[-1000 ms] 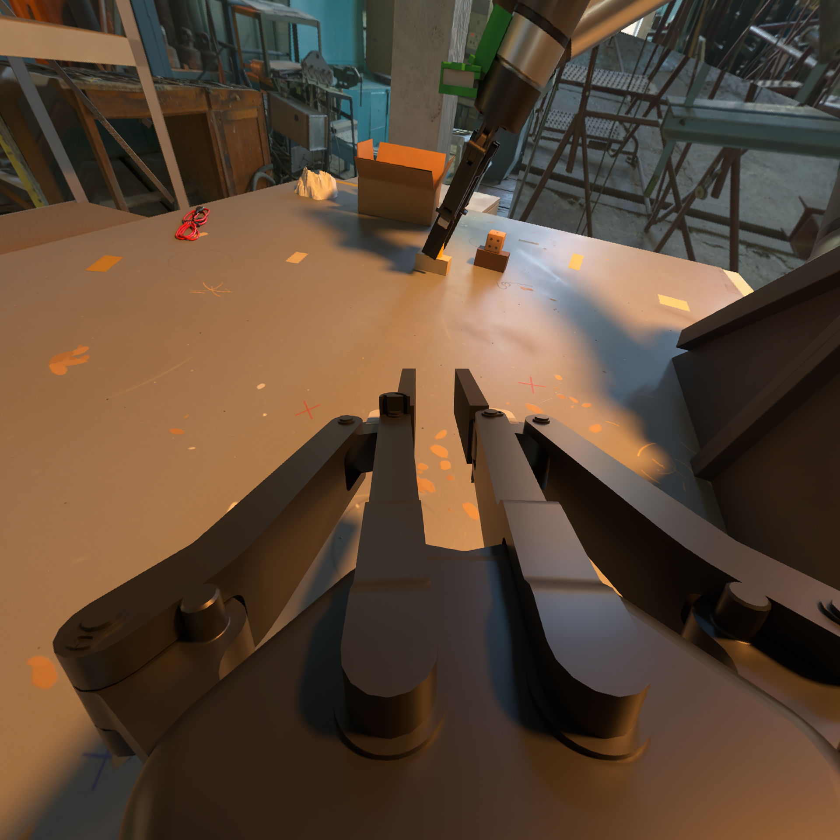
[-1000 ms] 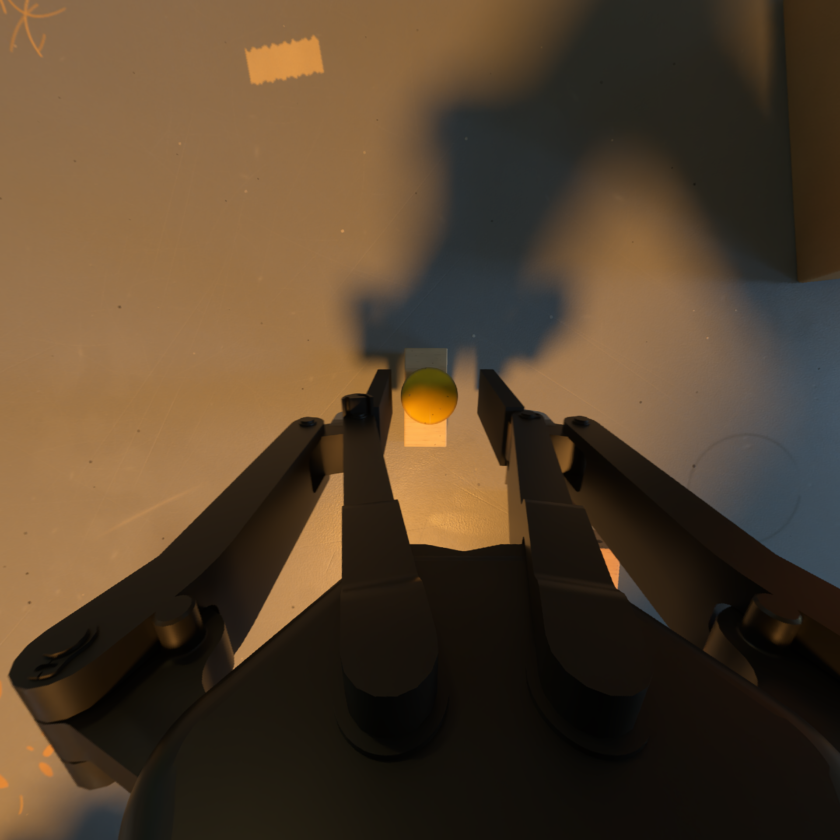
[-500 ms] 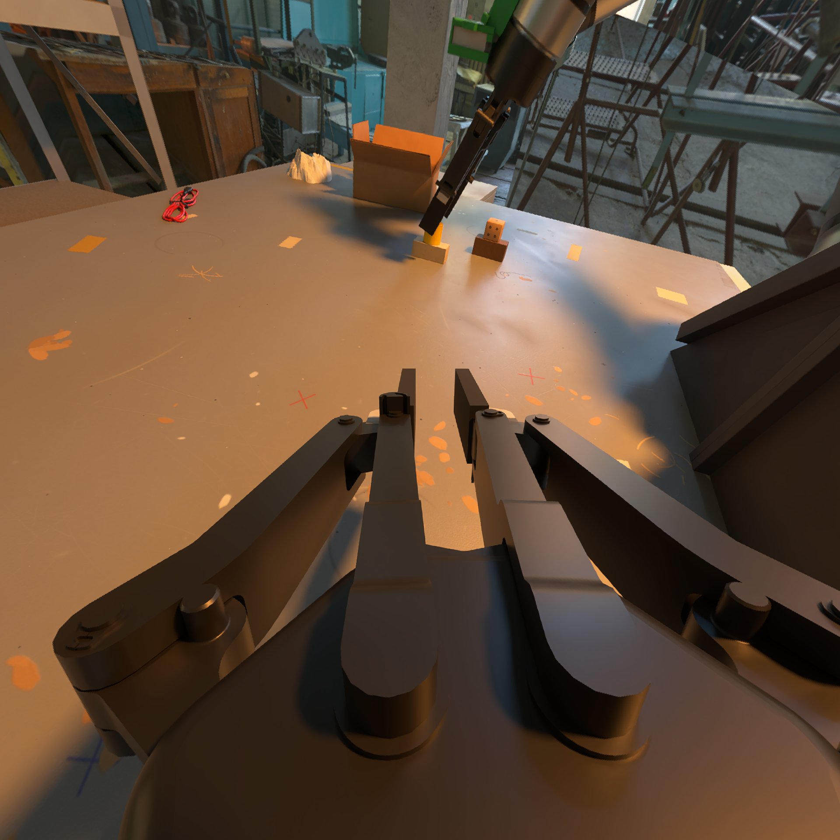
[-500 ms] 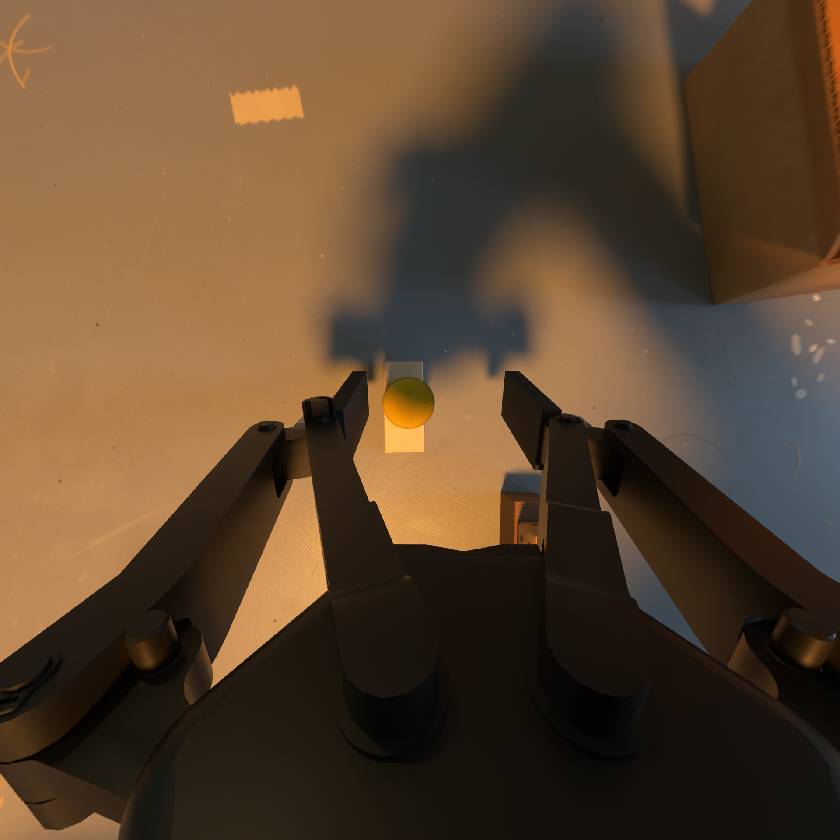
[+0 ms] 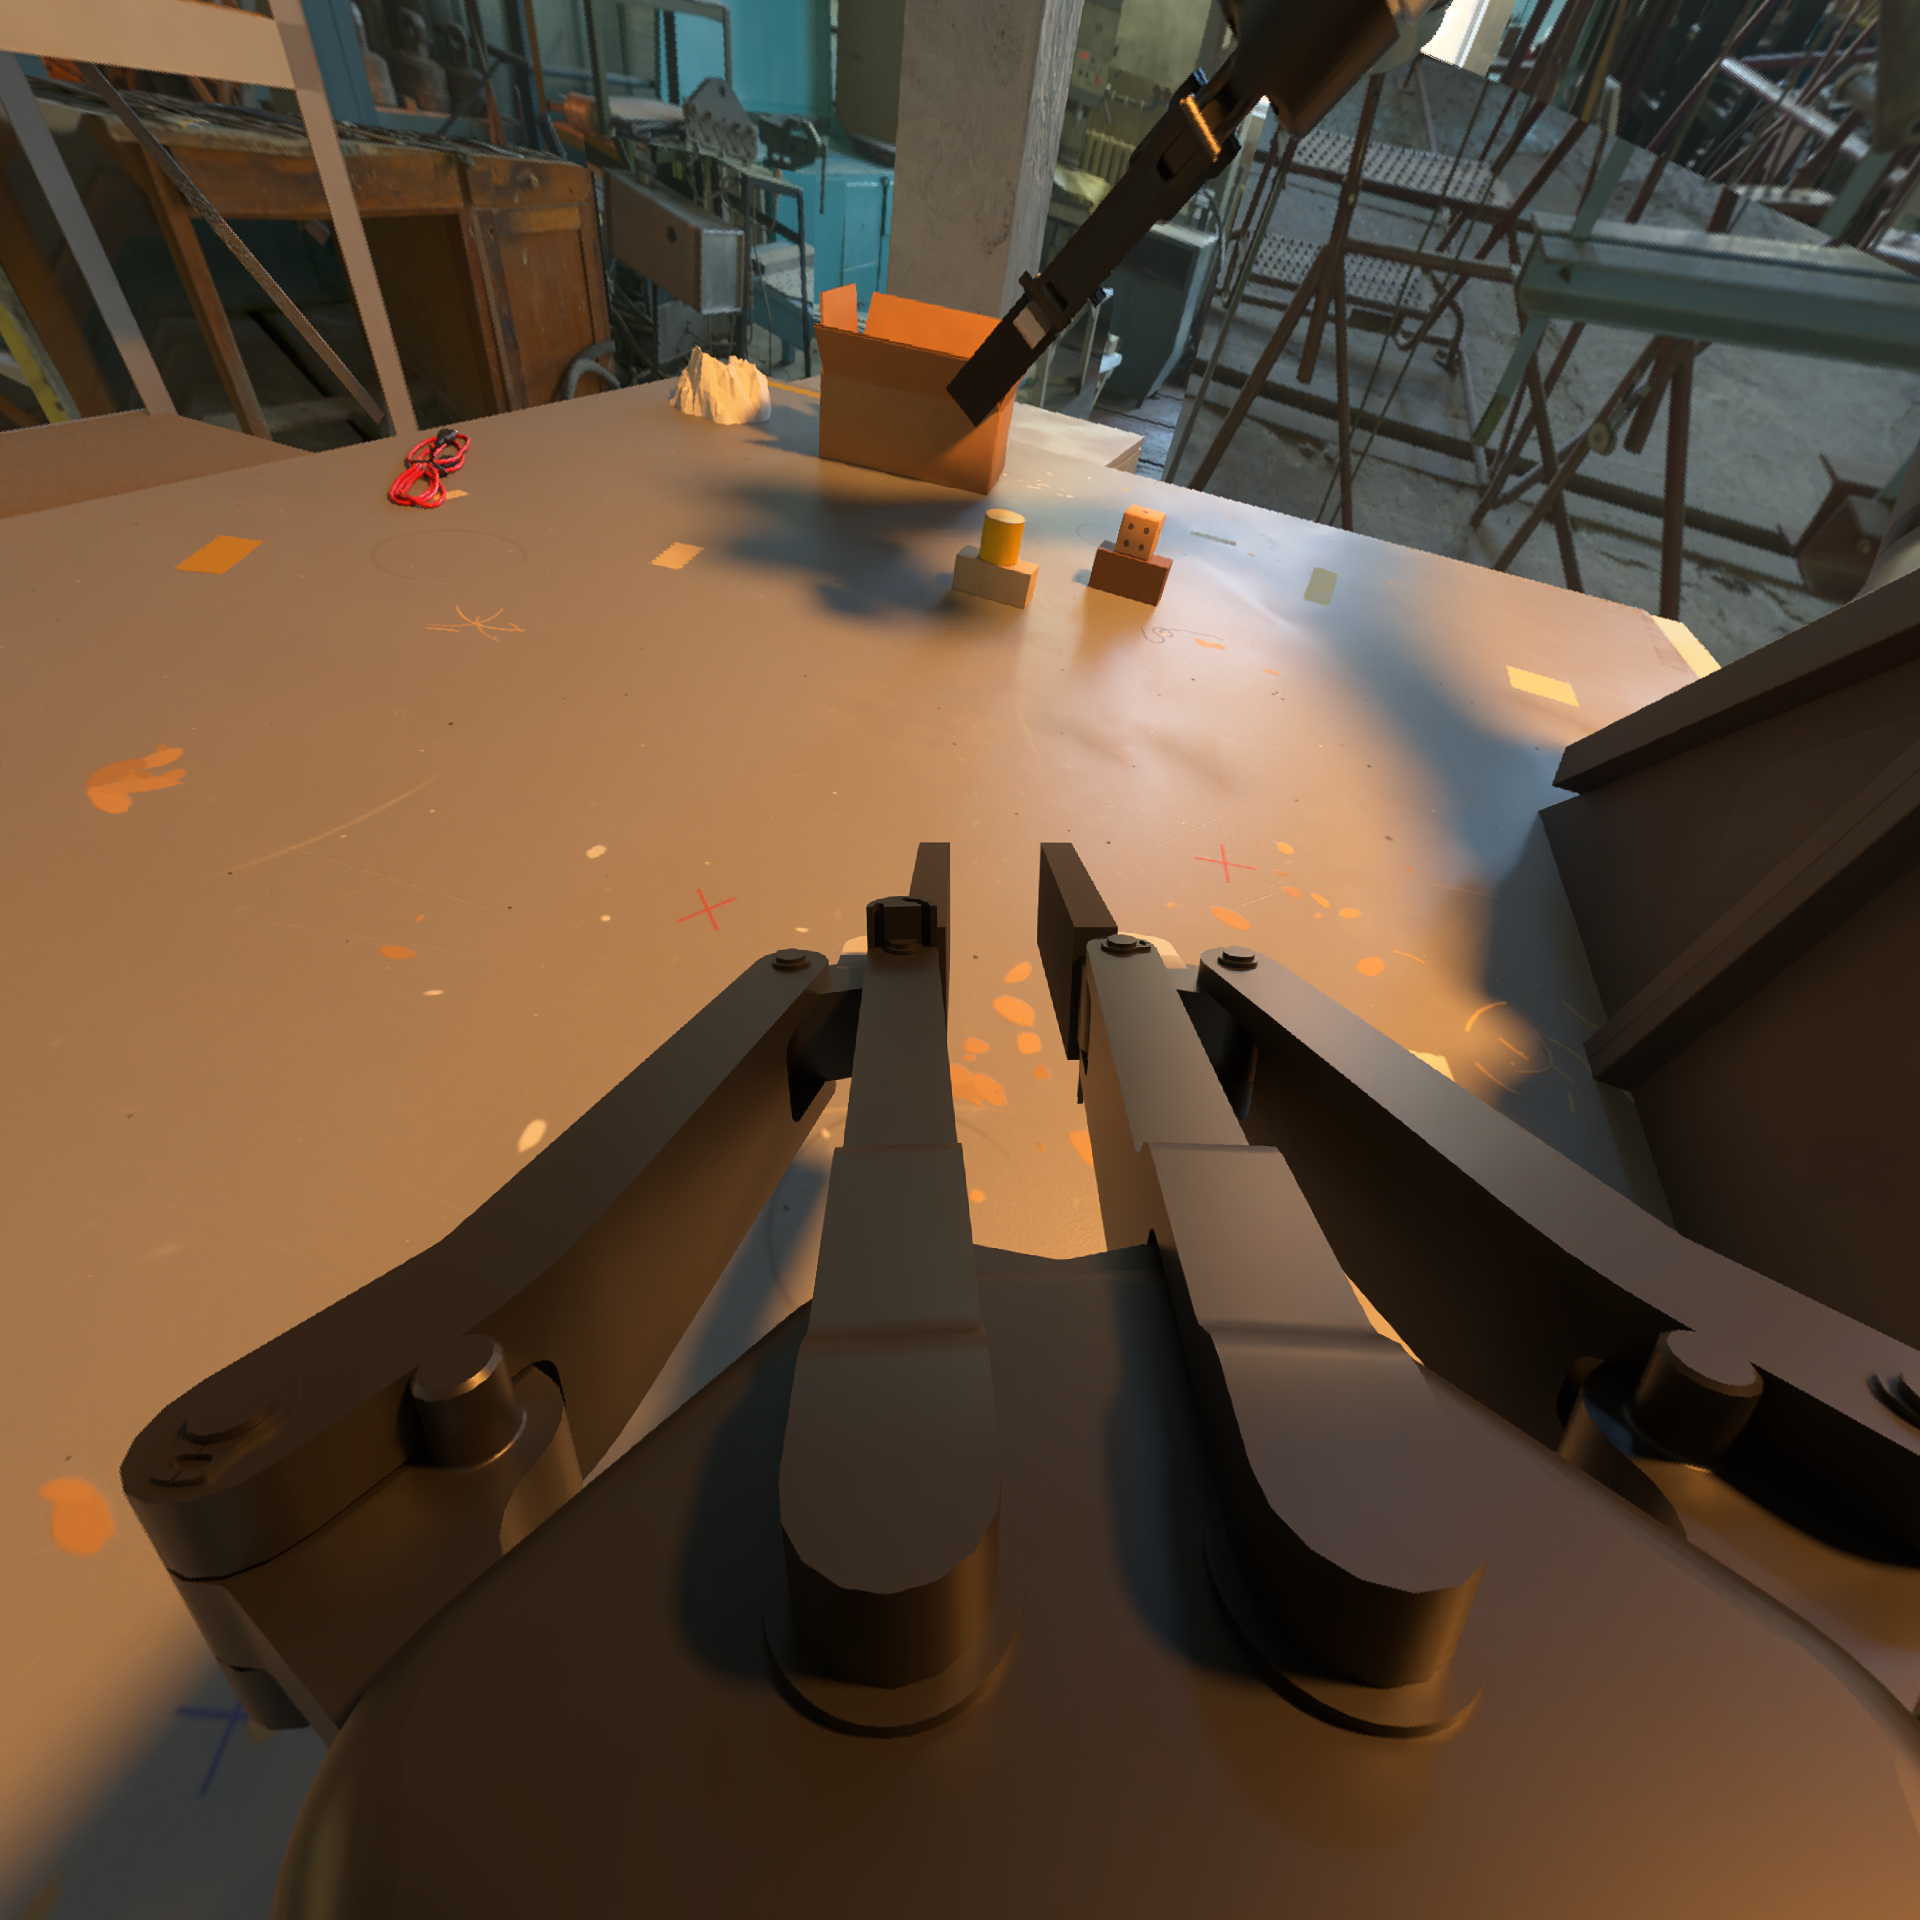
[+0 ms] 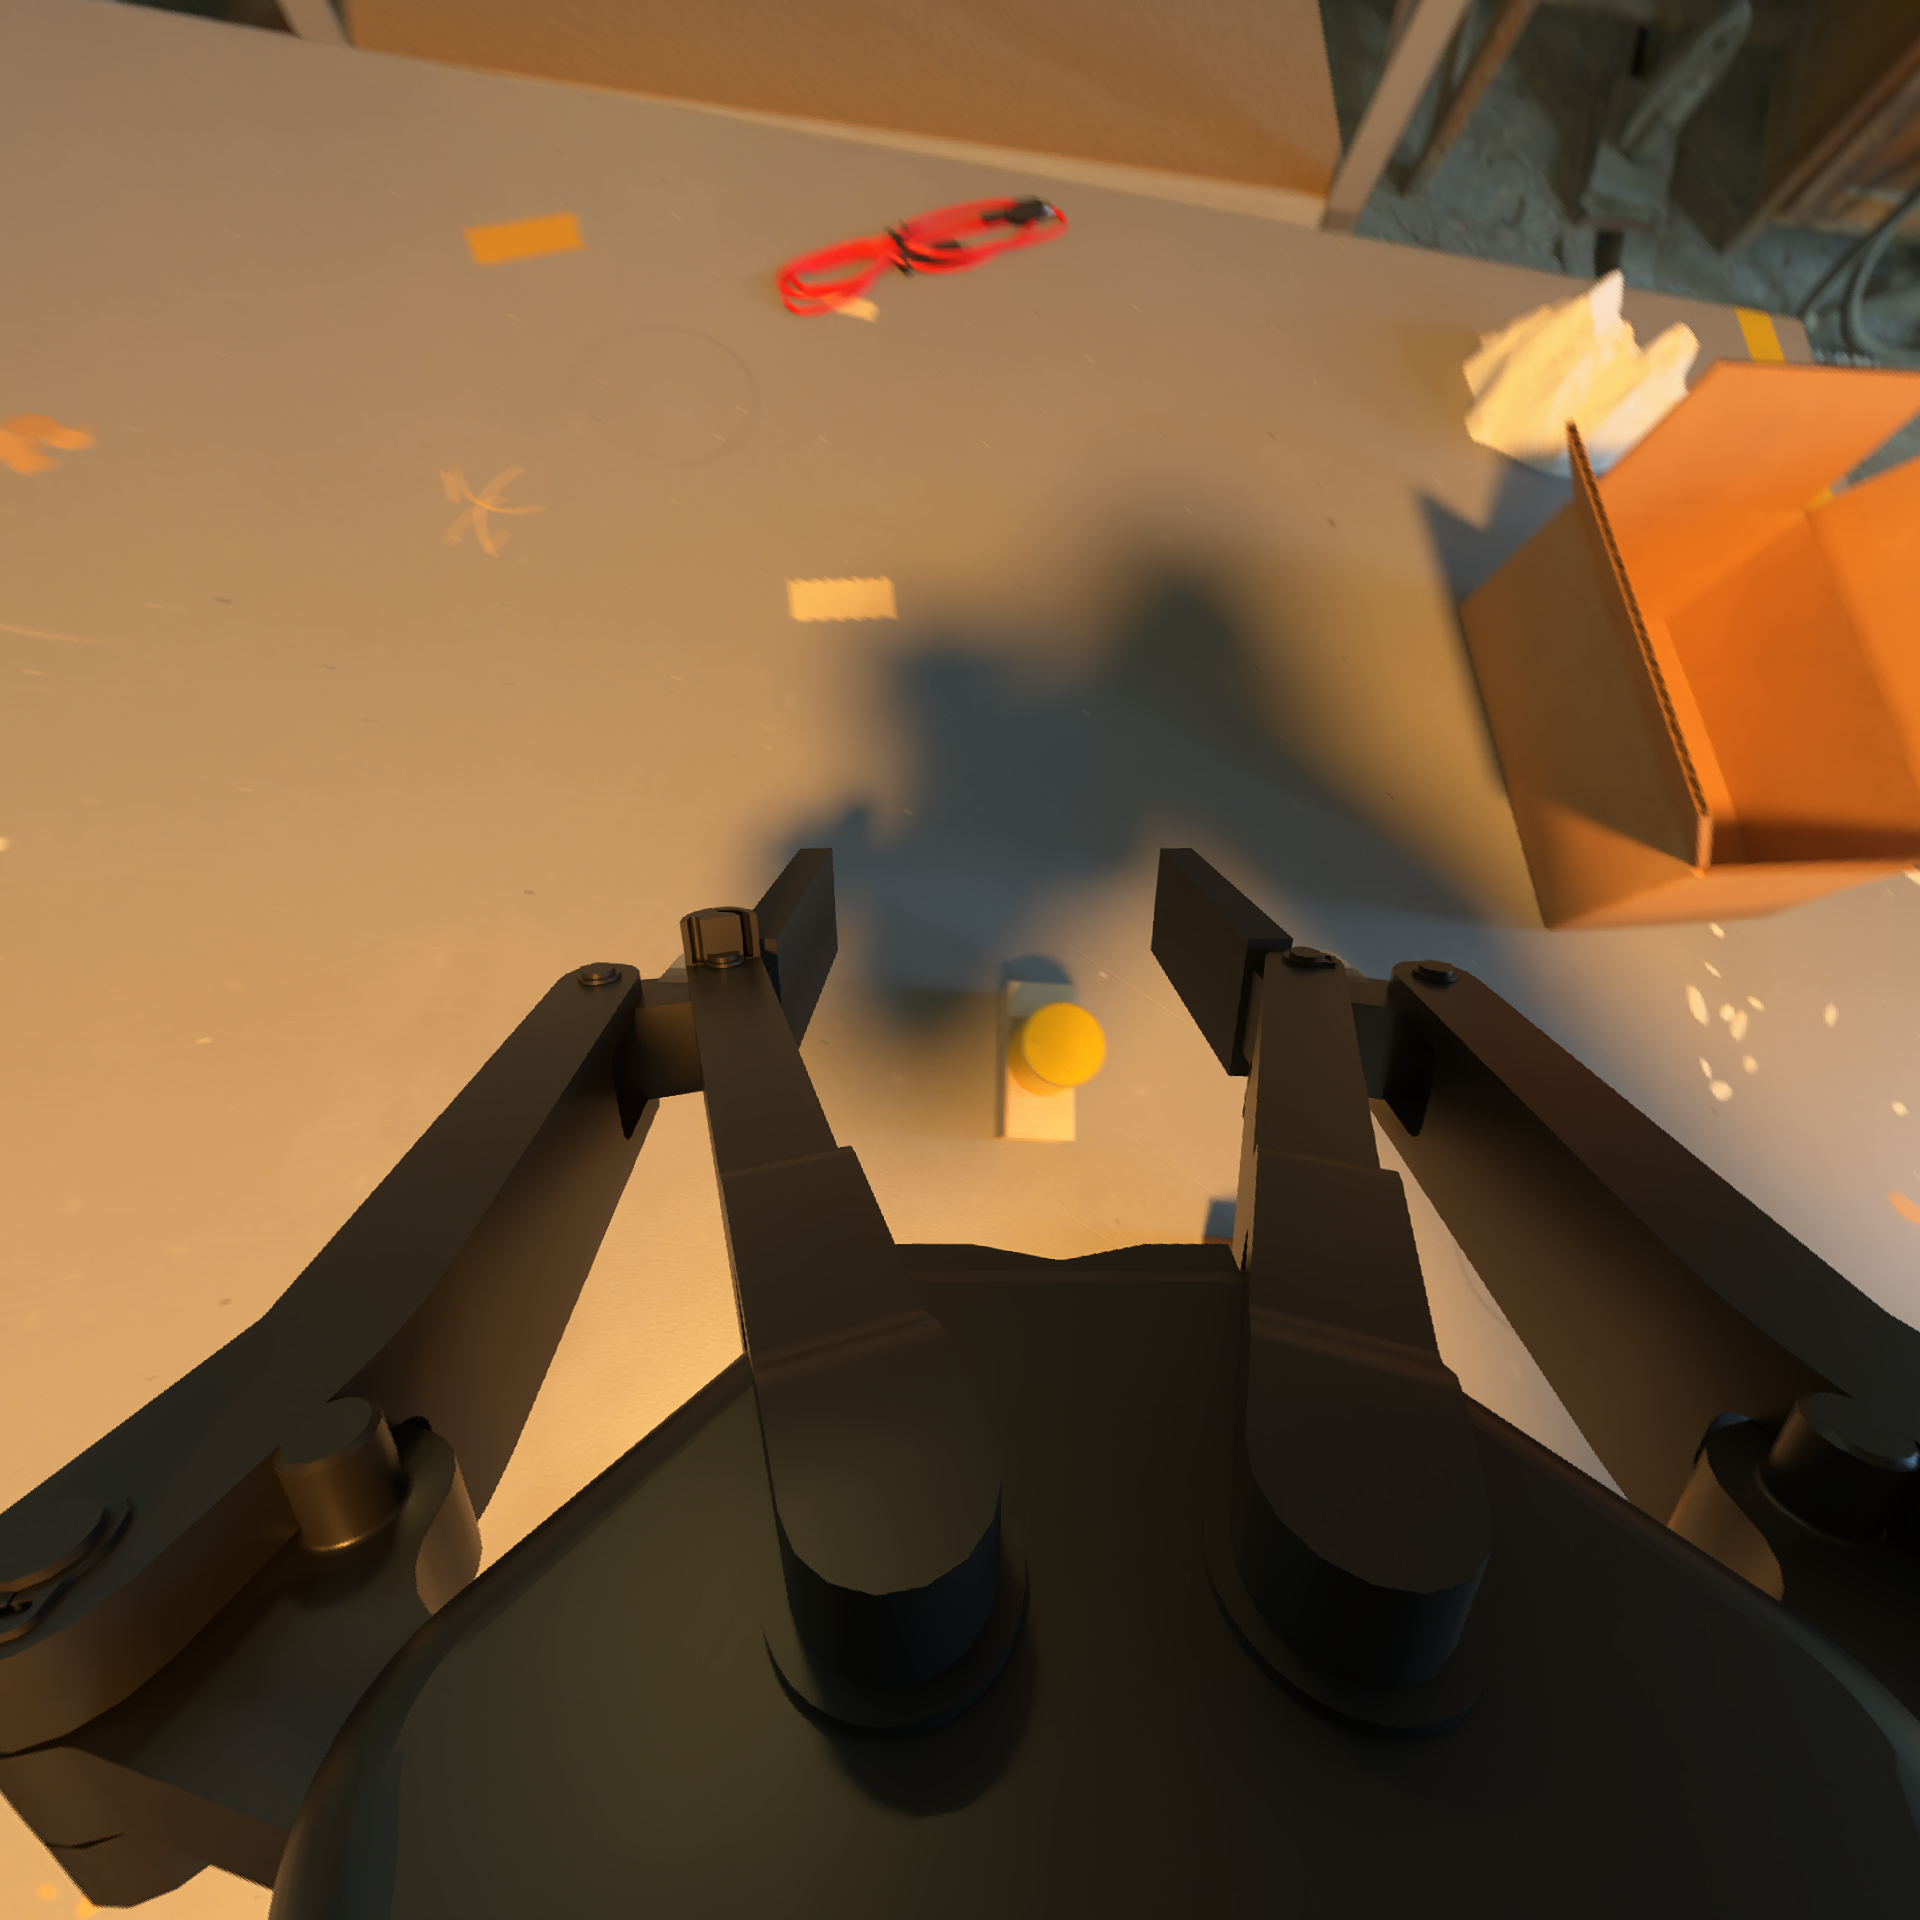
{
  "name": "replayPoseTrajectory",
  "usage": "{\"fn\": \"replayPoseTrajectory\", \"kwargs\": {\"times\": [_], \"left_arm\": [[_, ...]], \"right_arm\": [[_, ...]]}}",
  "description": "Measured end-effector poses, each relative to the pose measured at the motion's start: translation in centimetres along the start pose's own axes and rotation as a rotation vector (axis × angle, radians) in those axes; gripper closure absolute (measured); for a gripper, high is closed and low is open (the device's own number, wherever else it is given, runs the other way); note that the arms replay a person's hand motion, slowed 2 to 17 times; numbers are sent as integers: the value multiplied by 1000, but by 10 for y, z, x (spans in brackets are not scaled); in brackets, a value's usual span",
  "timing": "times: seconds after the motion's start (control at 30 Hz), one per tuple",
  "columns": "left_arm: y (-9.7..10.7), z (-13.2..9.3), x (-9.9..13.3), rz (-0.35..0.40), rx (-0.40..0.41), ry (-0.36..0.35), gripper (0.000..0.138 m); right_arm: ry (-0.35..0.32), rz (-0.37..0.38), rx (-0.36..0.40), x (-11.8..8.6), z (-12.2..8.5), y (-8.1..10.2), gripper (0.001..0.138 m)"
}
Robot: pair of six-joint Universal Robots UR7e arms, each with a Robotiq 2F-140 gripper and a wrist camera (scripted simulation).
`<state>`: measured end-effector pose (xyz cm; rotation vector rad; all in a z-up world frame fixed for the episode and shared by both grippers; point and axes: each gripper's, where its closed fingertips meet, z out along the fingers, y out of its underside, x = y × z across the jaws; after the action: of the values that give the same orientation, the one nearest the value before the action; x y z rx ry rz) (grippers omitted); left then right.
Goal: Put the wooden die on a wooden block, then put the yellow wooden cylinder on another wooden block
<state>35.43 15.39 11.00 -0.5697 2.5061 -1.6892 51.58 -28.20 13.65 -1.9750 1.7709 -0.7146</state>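
Observation:
The yellow cylinder (image 5: 1003, 537) stands upright on a pale wooden block (image 5: 994, 580) at the far side of the table. Just to its right, the wooden die (image 5: 1139, 532) sits on a brown block (image 5: 1129, 575). My right gripper (image 6: 992, 904) is open and empty, well above the cylinder (image 6: 1058, 1044) and its pale block (image 6: 1039, 1117). One of its fingers (image 5: 997, 364) shows raised in front of the box in the left wrist view. My left gripper (image 5: 992, 883) hovers over the near table, jaws a narrow gap apart with nothing between them.
An open cardboard box (image 5: 904, 416) stands behind the blocks and also shows in the right wrist view (image 6: 1714, 675). A white crumpled lump (image 5: 720, 390) lies beside it. A red cable coil (image 5: 428, 473) lies far left. A dark raised structure (image 5: 1766, 831) borders the table's right side.
My right gripper opened off the yellow cylinder and rose up and away. The cylinder stays standing on the pale block. My left gripper kept the same narrow gap.

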Motion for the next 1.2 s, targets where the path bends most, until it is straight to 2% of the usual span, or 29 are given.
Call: {"fn": "replayPoseTrajectory", "kwargs": {"times": [0.27,0.53,0.73,0.87,1.2], "left_arm": [[-1,-3,-4,-22,17,1,115],[-3,-7,-7,-44,38,9,115],[-5,-9,-8,-52,49,11,115],[-5,-11,-8,-52,54,9,115],[-10,-17,-8,-35,77,6,115]], "right_arm": [[-130,-118,138,-79,-21,-27,58],[-253,-192,247,-169,-23,-40,58],[-367,-208,307,-240,-15,-47,57],[-417,-220,344,-282,-5,-53,57],[-454,-263,401,-369,29,-70,63]]}}
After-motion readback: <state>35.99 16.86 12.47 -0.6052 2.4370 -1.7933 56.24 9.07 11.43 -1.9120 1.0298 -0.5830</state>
